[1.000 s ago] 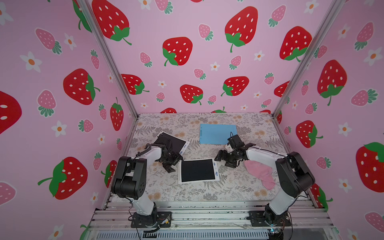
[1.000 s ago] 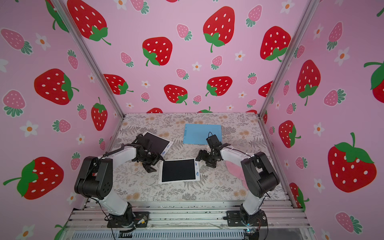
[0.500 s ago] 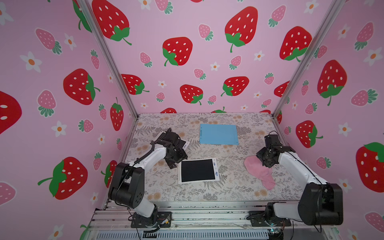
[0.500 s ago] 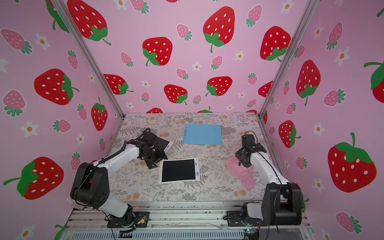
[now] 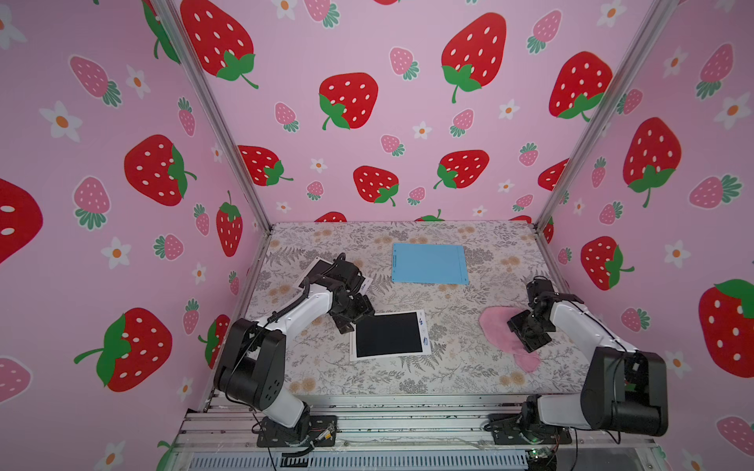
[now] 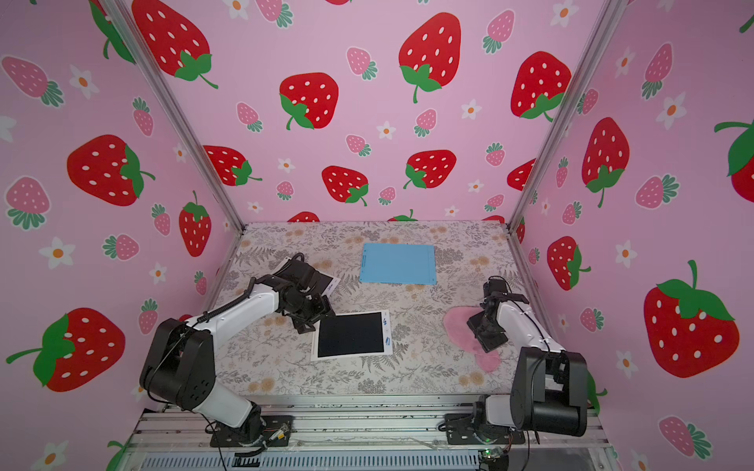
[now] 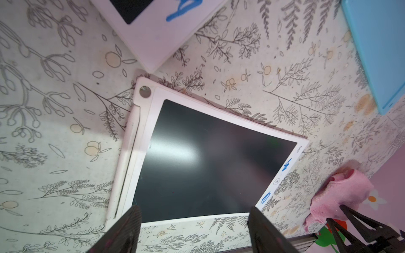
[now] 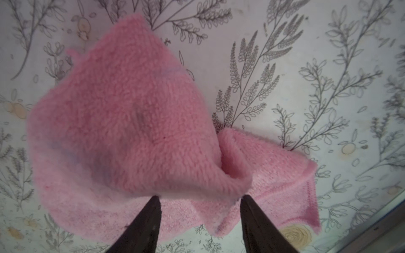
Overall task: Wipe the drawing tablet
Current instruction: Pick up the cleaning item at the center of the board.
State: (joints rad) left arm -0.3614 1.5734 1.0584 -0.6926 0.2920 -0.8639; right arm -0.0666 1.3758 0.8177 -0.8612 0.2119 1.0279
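The drawing tablet (image 5: pixel 387 334) (image 6: pixel 351 334) (image 7: pixel 208 162) lies flat mid-table, a white frame round a black screen, with blue marks on its right border. My left gripper (image 5: pixel 346 324) (image 6: pixel 305 325) (image 7: pixel 195 215) hovers open at the tablet's far left corner, nothing between its fingers. A pink fluffy cloth (image 5: pixel 495 326) (image 6: pixel 459 326) (image 8: pixel 131 131) (image 7: pixel 341 197) lies crumpled at the right. My right gripper (image 5: pixel 526 332) (image 6: pixel 485 332) (image 8: pixel 200 198) sits over the cloth's right part, jaws apart, with a loose fold between the fingertips.
A second white tablet (image 5: pixel 318 267) (image 6: pixel 328 281) (image 7: pixel 153 32) lies partly under my left arm at the far left. A blue board (image 5: pixel 428 263) (image 6: pixel 398 263) (image 7: pixel 383 54) lies flat at the back. Pink walls enclose three sides.
My right arm swung from beside the tablet's right edge out to the pink cloth. The left gripper shifted slightly but stays near the tablet's far left corner.
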